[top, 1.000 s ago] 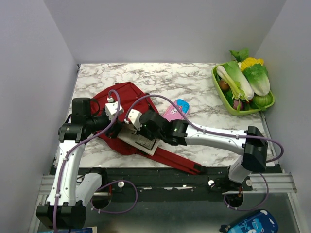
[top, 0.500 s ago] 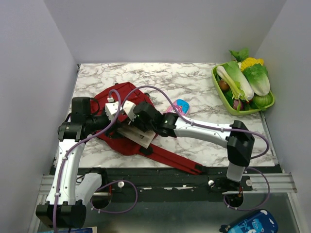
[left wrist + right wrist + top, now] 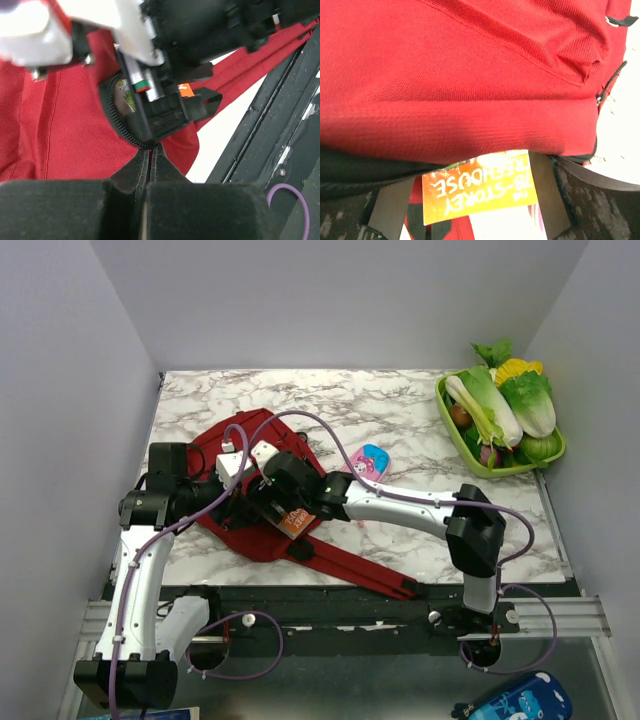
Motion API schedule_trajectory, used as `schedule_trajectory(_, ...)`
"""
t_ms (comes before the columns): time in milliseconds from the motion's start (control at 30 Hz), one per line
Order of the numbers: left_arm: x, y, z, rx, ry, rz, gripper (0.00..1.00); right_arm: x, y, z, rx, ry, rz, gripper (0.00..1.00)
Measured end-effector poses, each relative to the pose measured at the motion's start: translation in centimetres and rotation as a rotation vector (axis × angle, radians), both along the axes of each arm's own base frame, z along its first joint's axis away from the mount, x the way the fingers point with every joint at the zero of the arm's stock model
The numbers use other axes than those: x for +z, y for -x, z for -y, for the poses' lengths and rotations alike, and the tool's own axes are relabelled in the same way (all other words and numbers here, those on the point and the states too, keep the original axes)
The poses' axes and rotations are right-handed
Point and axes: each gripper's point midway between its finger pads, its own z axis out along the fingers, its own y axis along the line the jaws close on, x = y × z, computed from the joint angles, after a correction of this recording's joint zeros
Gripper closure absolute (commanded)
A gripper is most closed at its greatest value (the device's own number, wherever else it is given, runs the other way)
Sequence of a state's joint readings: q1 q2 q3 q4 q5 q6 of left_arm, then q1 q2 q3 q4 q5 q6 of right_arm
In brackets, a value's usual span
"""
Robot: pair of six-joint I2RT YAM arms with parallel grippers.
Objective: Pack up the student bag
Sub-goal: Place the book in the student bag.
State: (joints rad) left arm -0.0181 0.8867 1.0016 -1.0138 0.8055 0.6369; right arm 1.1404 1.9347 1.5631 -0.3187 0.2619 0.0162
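Most of the book (image 3: 480, 187) is hidden from me. In my right wrist view the red cloth of the student bag (image 3: 240, 537) lies over its far part, and only an orange corner shows. My right claw (image 3: 469, 175) is released: its fingers (image 3: 387, 210) stand wide apart on either side of that corner, with a gap between the cover and this one. From above, my own black wrists and purple cables cover the bag's mouth, so I cannot tell how far in the book sits.

My left claw (image 3: 150, 150) is clenched on the bag's rim, right where the black zip (image 3: 117, 127) curves into its tips. My other arm blocks most of the view beyond.

The orange cover reads "78-STOREY TREEHOUSE", upside down to me. A small word before it is too small to make out. The pink and blue pencil case (image 3: 368, 462) carries a print that I cannot read.

The bag is dark red woven fabric with stitched seams. It lies flat on the left half of the marble table (image 3: 400, 410), near my bases. One red strap (image 3: 360, 572) trails right along the near edge. The pencil case lies just to its right. A green tray (image 3: 441, 400) of vegetables sits well apart at the far right.
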Motion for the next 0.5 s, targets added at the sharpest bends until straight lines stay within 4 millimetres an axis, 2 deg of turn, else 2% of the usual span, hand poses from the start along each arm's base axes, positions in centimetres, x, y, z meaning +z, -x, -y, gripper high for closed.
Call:
schedule_trajectory(100, 0.1, -0.2, 0.2, -0.01, 0.006, 0.009, 0.99, 1.3, 0.8, 0.9, -0.016, -0.052, -0.024, 0.0)
schedule_trajectory(167, 0.3, -0.6, 0.4, -0.018, 0.012, 0.026, 0.99, 3.2, 2.3, 0.9, 0.011, -0.123, -0.04, 0.02)
schedule_trajectory(200, 0.4, -0.8, 0.5, -0.02, 0.014, 0.029, 0.99, 4.3, 2.8, 1.1, 0.017, -0.162, -0.044, 0.1)
schedule_trajectory(267, 0.4, -0.9, 0.5, -0.02, 0.015, 0.035, 0.99, 6.4, 3.7, 1.6, 0.021, -0.239, -0.051, 0.16)
schedule_trajectory(300, 0.5, -1.0, 0.5, -0.021, 0.015, 0.038, 0.99, 7.3, 3.7, 2.1, 0.003, -0.28, -0.055, 0.27)
schedule_trajectory(367, 0.5, -1.0, 0.5, -0.021, 0.015, 0.042, 0.99, 8.0, 2.3, 4.1, -0.07, -0.345, -0.067, 0.43)
schedule_trajectory(400, 0.6, -1.1, 0.5, -0.021, 0.015, 0.044, 0.99, 7.9, 1.2, 5.4, -0.129, -0.367, -0.08, 0.61)
schedule_trajectory(467, 0.6, -1.1, 0.5, -0.021, 0.015, 0.047, 0.99, 6.3, -1.5, 8.4, -0.264, -0.382, -0.118, 0.78)
schedule_trajectory(500, 0.6, -1.1, 0.5, -0.021, 0.015, 0.048, 0.99, 4.9, -2.2, 9.6, -0.333, -0.385, -0.157, 0.9)
